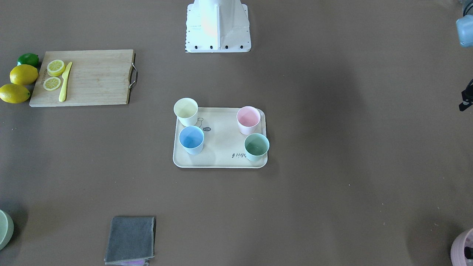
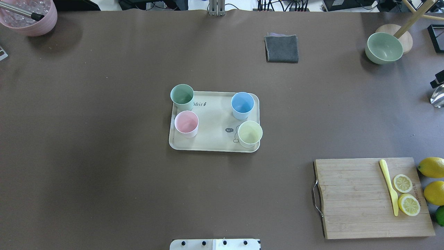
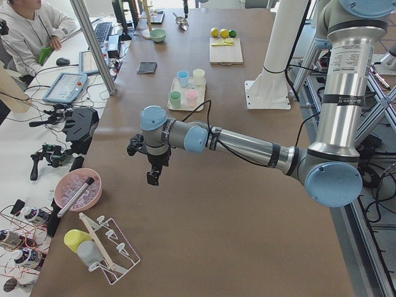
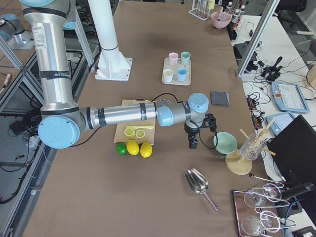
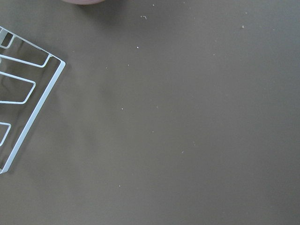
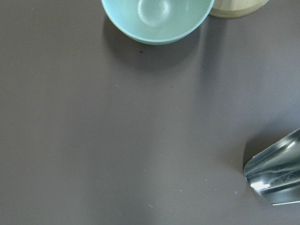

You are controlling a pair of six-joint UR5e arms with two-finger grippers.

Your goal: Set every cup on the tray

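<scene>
- The tray (image 2: 215,118) lies mid-table. All four cups stand upright on it, each apart from the others.
- Clock positions here follow the overhead view, with 12 o'clock away from the robot. The green cup (image 2: 182,94) is at the tray's 10 o'clock corner and the blue cup (image 2: 242,103) at 2 o'clock. The pink cup (image 2: 186,122) is at 8 o'clock and the yellow cup (image 2: 249,133) at 4 o'clock.
- The green and yellow cups sit hard against the rim — their tops overhang it.
- The left gripper (image 3: 153,176) hangs over bare table, well apart from the tray, roughly toward its 9 o'clock. It is near the pink pot (image 3: 77,189). I cannot tell how its fingers stand.
- The right gripper (image 4: 192,143) hangs roughly toward the tray's 3 o'clock, just beside the green bowl (image 4: 225,142) and near the metal scoop (image 4: 197,181). Its finger state cannot be judged either.
- The cutting board (image 2: 367,198) is at the tray's 4 o'clock, and the grey cloth (image 2: 281,48) at 1 o'clock.
</scene>
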